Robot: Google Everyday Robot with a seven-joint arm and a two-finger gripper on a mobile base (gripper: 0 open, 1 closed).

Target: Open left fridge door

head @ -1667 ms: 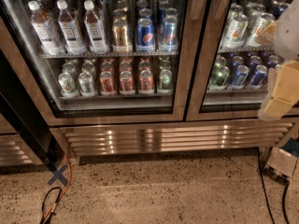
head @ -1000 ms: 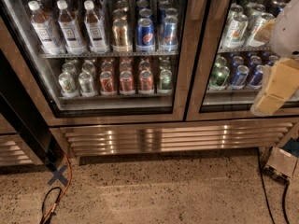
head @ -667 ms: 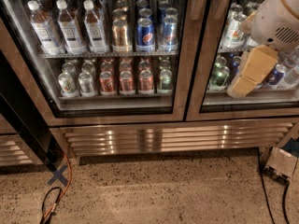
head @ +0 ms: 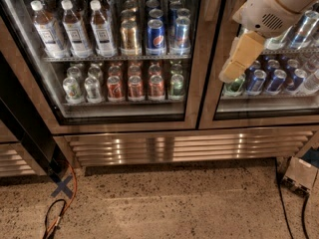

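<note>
The left fridge door fills the left and middle of the view, shut. The gripper hangs before the left edge of the right door; it is open

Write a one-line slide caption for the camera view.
Gripper hovers at the left edge of the right door; the left fridge door, fronting bottles and cans, is shut.

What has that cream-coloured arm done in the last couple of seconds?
The end effector swung in from the right edge, leftward and slightly up, and now hangs before the right door, close to the post between the doors. It has taken hold of nothing. The left fridge door stays shut; the bottles and cans have not moved.
</note>
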